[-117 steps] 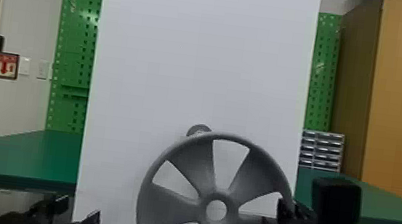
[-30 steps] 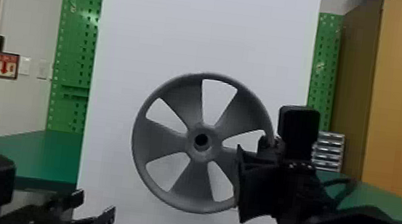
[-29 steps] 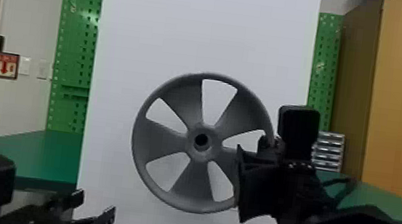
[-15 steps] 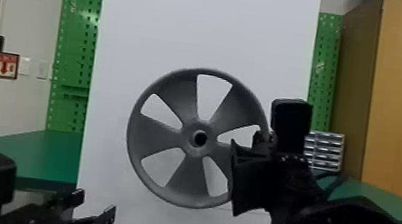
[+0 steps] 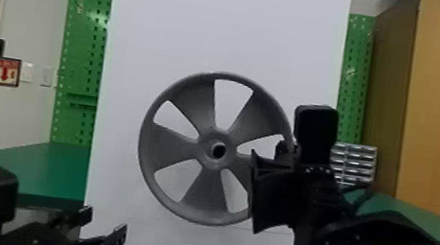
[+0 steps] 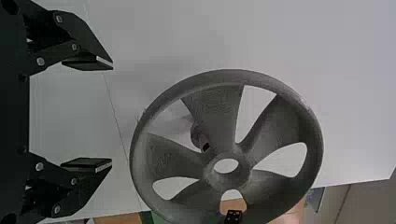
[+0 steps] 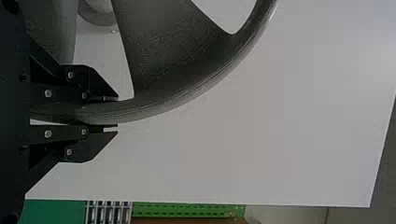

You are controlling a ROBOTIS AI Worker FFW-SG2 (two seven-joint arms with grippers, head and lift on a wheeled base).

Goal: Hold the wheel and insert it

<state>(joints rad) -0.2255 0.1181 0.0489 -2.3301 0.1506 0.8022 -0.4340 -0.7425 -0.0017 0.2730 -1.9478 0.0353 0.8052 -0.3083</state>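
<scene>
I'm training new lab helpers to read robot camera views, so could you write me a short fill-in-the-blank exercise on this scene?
The right gripper holds the wheel by its ____. The wheel has ____ spokes. The left gripper is not shut but ____. The tabletop is coloured ____.

Missing words: rim; five; open; green.

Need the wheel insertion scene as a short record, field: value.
wheel: gray, five-spoked, upright
held_by: right gripper, fingers closed on rim
left_gripper: open, empty
backdrop: white panel
peg: on panel, visible through a spoke opening from left wrist
insertion: not done; wheel stands off panel
surroundings: green tabletop, drawer unit
</scene>
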